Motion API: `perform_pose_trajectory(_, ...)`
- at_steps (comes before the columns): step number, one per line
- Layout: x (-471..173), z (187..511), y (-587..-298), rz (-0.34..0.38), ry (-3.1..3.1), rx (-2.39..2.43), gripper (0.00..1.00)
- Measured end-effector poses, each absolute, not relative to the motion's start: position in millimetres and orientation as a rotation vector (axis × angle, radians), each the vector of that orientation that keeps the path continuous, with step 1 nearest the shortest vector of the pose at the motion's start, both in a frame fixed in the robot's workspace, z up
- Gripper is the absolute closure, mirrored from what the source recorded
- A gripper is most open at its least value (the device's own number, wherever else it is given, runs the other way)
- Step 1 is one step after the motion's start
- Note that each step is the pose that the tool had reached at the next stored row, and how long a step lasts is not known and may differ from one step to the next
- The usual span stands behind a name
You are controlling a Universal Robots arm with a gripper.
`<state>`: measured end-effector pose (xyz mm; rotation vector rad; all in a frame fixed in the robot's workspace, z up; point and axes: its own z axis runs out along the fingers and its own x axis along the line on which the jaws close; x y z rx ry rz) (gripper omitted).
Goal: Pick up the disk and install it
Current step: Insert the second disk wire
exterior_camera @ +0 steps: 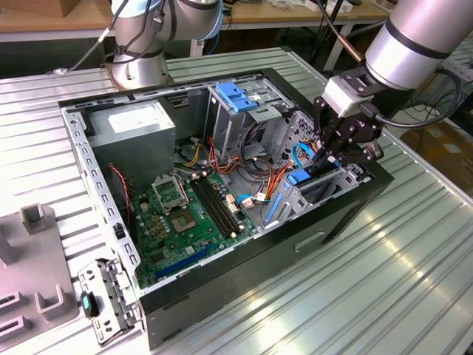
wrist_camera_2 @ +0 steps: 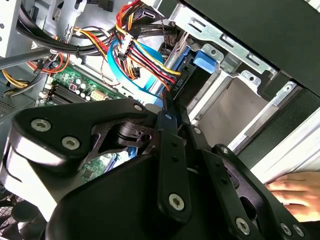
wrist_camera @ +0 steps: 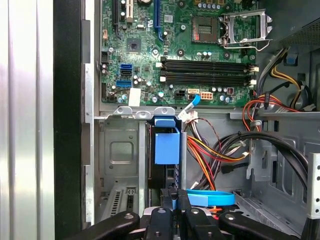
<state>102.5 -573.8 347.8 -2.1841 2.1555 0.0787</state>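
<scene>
Now my claw (exterior_camera: 330, 154) is closed edgewise on the disk (wrist_camera: 166, 165), which stands partway down in the drive cage (wrist_camera: 116, 150) beside the motherboard (wrist_camera: 170, 45). Installing is in hand, I judge; seating calls for a straight push, clear of the cables (wrist_camera: 220, 150).

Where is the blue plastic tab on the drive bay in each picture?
Exterior view: blue tab under the gripper, in the front bay.
Second wrist view: tab on the bay, beyond coloured wires.
First wrist view: tab between green board and gripper.
Shared landmark: the green board.
</scene>
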Motion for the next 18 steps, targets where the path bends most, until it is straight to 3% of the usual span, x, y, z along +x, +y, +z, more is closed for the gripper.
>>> perform_pose_trajectory(18, 102.5, 345.5, -571.6, 0.078, 2.161, -2.179, 0.84)
